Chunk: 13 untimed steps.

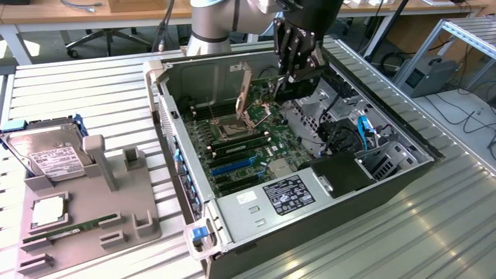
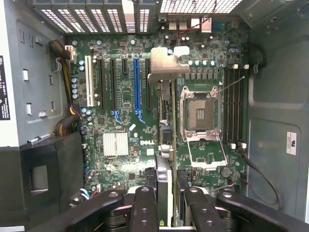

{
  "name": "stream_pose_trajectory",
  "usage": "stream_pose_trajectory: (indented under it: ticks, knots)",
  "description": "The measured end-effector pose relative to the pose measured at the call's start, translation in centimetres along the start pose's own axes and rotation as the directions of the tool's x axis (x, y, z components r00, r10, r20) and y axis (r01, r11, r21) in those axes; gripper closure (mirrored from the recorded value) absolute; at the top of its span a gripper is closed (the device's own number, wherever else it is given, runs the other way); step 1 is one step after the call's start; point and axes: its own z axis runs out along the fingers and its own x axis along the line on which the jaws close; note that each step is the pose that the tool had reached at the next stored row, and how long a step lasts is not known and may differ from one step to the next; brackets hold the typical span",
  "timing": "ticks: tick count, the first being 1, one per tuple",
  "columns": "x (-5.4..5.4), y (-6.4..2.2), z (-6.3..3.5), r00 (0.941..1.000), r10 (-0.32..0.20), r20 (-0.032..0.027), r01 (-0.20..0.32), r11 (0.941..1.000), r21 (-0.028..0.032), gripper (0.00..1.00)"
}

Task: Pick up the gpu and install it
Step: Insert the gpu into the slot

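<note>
The pincer (image 1: 297,74) pinches the gpu (image 1: 298,81) edge-on, held above the open case (image 1: 326,209) over the motherboard (image 1: 248,145). From the wrist, the gpu (image 2: 166,145) hangs on edge between the black fingers (image 2: 145,203), its silver bracket (image 2: 166,63) at the far end, over the board between the slots (image 2: 136,82) and CPU socket (image 2: 200,113).

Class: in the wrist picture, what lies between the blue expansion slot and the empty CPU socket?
In the wrist view the gpu, held edge-on by the hand, with its silver bracket, hangs between the blue slot and the CPU socket.
</note>
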Motion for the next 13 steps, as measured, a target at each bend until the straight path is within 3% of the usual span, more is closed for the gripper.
stream_pose_trajectory:
  ticks: [13]
  knots:
    - [0.02, 0.1, 0.29, 1.0, 0.0, 0.0, 0.0, 1.0, 0.0, 0.73]
